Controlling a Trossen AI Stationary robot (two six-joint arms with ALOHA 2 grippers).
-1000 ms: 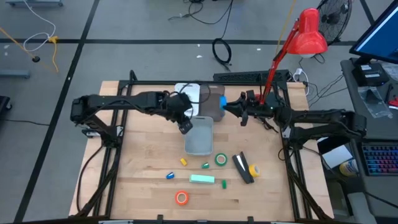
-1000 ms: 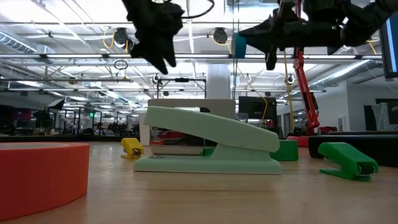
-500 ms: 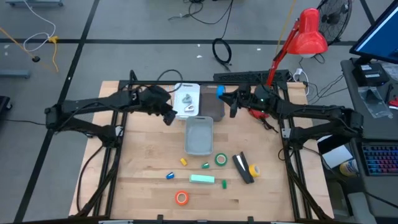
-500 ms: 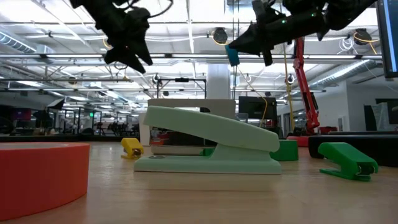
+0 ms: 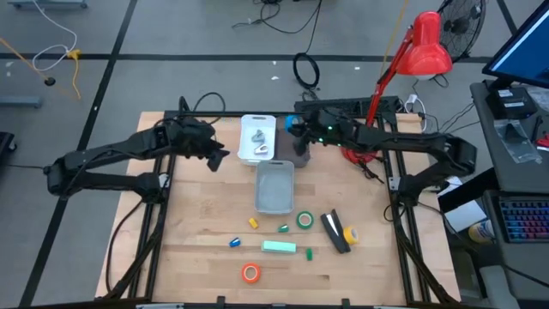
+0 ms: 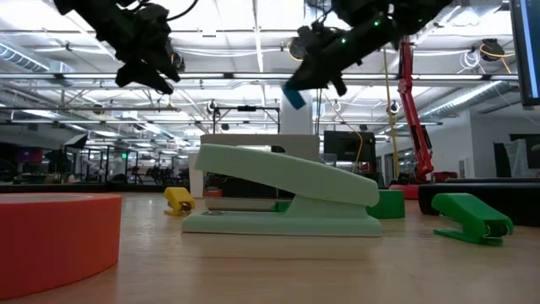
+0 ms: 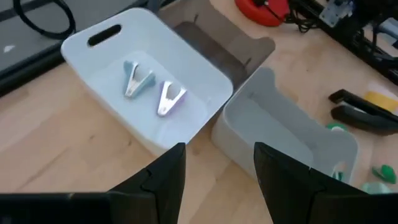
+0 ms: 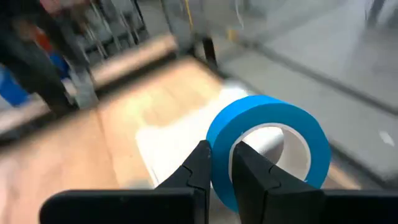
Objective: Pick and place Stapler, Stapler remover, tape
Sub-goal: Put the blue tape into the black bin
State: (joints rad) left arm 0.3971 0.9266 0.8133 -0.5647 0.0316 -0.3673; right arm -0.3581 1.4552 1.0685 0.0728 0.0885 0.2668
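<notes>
**Blue tape held high over the far bins**

The right gripper [image 8: 221,163] has its two fingers pinched nearly together on the wall of the blue tape roll [image 8: 268,144], one finger inside the ring and one outside. Seen from above, the right gripper [image 5: 302,131] hangs at the far side of the table, over the dark bin [image 5: 302,150] just beside the white bin [image 5: 257,137]. To finish this step well, I judge the roll should be lowered until it sits inside the bin walls before the fingers part, since a ring dropped from height may roll or bounce out.

The left gripper [image 7: 214,171] stands partly open with nothing between its fingers, hovering beside the white bin, which holds two metal staple removers [image 7: 152,90]. A grey tray [image 5: 274,187] lies nearer the table's middle.

Still on the wood: the green tape [image 5: 304,221], the orange tape [image 5: 250,273], the yellow-orange tape [image 5: 350,233], the mint stapler [image 5: 279,247] and a black stapler [image 5: 334,230].
</notes>
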